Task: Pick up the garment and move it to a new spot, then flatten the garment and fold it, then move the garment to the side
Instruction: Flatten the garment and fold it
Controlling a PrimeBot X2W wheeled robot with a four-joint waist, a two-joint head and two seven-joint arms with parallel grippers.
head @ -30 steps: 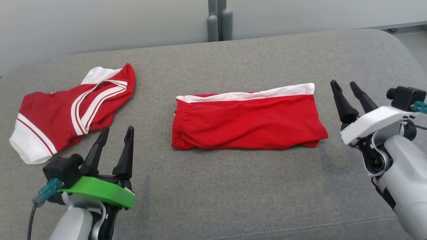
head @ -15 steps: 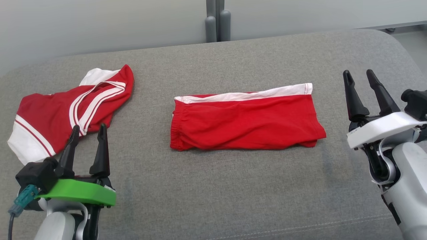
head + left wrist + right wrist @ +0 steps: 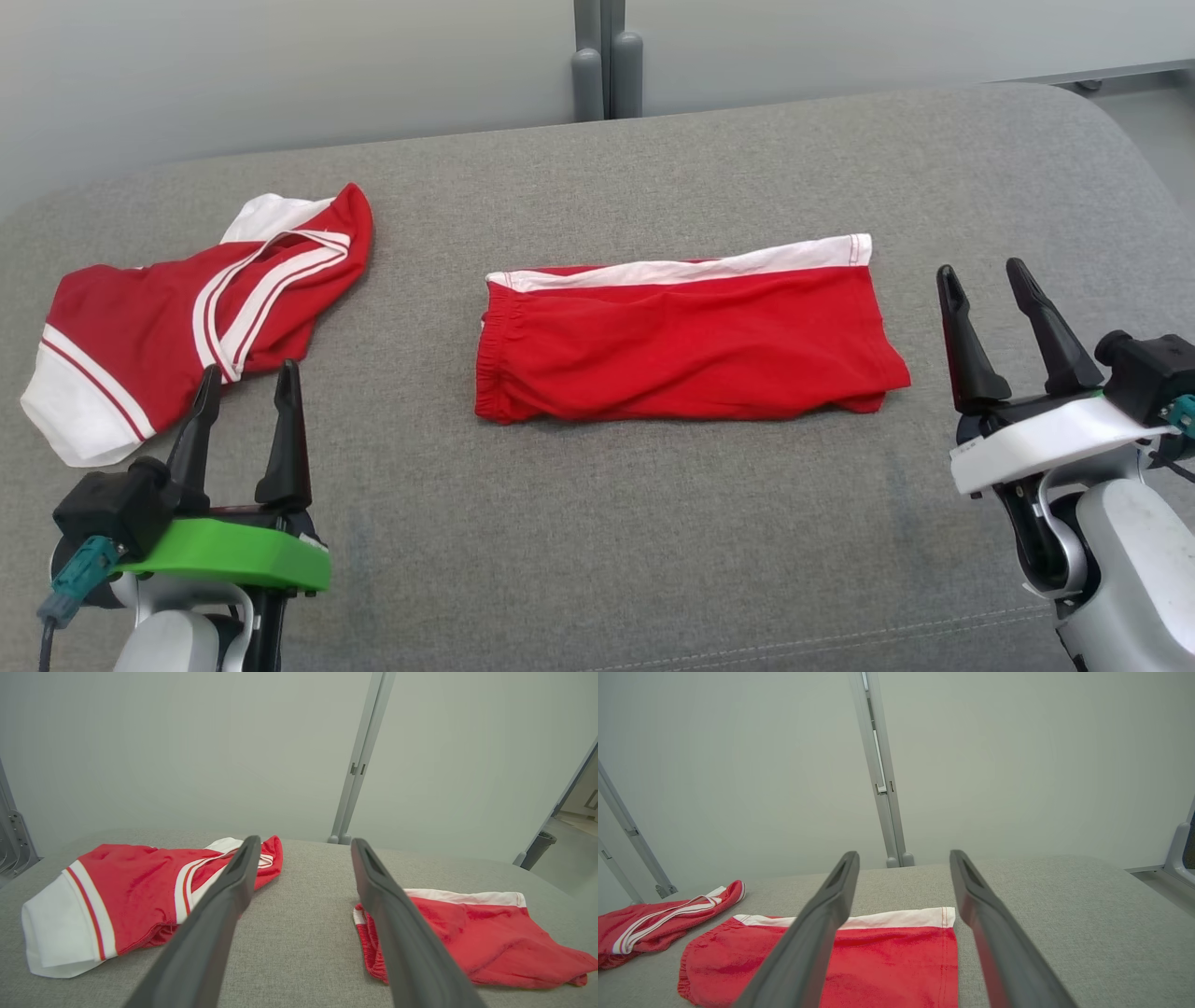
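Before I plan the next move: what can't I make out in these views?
- Head view: the shorts' lower layers, under the top one; fold count unclear.
- Left wrist view: part of the shirt and the shorts' left end, behind the left gripper's fingers.
- Right wrist view: the shorts' near edge, cut off at the bottom; the shirt, cut by the left edge.

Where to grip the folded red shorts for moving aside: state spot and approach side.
Probably the right-hand end of the folded red shorts, approached from the right by the open right gripper: it sits beside that end, where the folded layers stack.
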